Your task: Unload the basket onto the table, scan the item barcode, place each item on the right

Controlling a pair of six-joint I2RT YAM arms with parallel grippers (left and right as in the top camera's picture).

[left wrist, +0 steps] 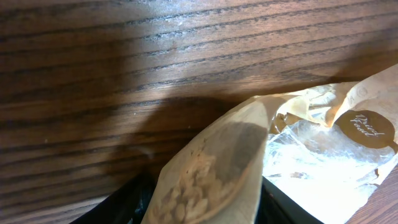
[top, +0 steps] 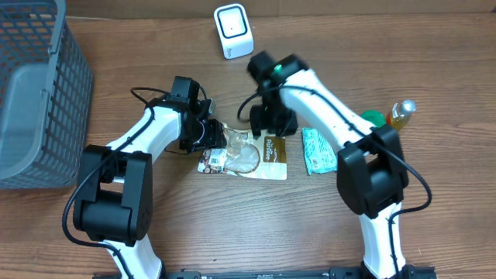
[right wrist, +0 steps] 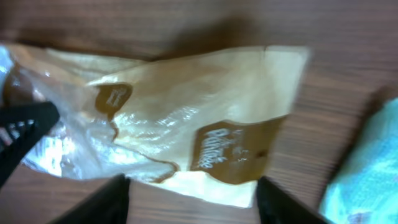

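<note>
pouch (top: 273, 159) lies mid-frame on the wood-grain worktop (top: 232, 232), between the two arms. Kraft paper bag with a clear crinkly film window, brown label, small pale pieces inside. I judge it light and floppy, film side slick, contents crushable. What looks like the barcode (top: 211, 161) faces up at its left end

left end effector (left wrist: 202, 210) has the bag's left edge pinched up between its jaws, and the paper fills the gap. Right end effector (right wrist: 196, 198) hangs over the label end, jaws wide, nothing in them

best hold imo: the sealed paper edge, not the film. Held by one edge it will droop, so a second pinch on the opposite edge would keep the code flat

right of it sits a soft teal packet (top: 318, 151), then a glossy bottle (top: 401, 113). Top of frame: white boxy scanner (top: 233, 31); upper left: grey mesh basket (top: 46, 116)
</note>
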